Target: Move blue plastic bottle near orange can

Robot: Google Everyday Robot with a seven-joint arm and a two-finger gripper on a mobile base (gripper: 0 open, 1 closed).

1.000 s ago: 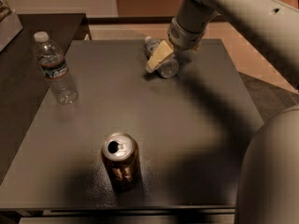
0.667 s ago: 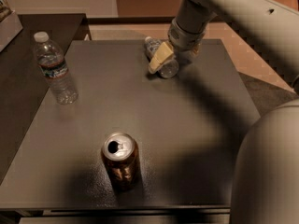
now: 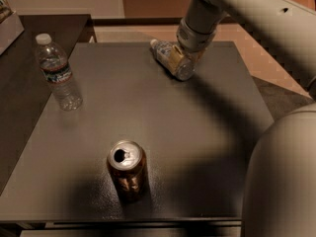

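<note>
Dim, warm overhead light — the gripper point(image 3: 186, 59) at the worktop's point(image 3: 148, 107) far edge throws a broad soft shadow rightward; pale glare on the orange can's point(image 3: 126, 168) rim.

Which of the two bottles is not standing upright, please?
The blue plastic bottle, tilted beside the gripper at the far edge; the taller water bottle stands upright.

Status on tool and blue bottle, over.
Tool at blue plastic bottle, far side of table. Bottle tilted, apart from orange can. Water bottle far left, off the route.
</note>
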